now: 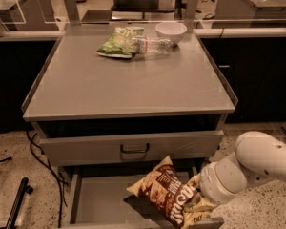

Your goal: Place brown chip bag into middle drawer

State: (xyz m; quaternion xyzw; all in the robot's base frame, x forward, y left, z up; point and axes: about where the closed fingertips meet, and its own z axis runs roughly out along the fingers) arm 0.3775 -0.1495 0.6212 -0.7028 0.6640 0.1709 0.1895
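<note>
Brown puffy chip bag (164, 193) tilts over the front-right corner of the wide grey metal drawer (100, 204), hand (198, 208) at its end, grip not discernible; released here, it may spill over the front wall.

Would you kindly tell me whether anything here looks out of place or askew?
The clear bottle lies on its side on the cabinet top, touching the green chip bag. Lower down, the brown chip bag sits tilted, corner up, in the open middle drawer, with the pincer at its lower right end.
</note>
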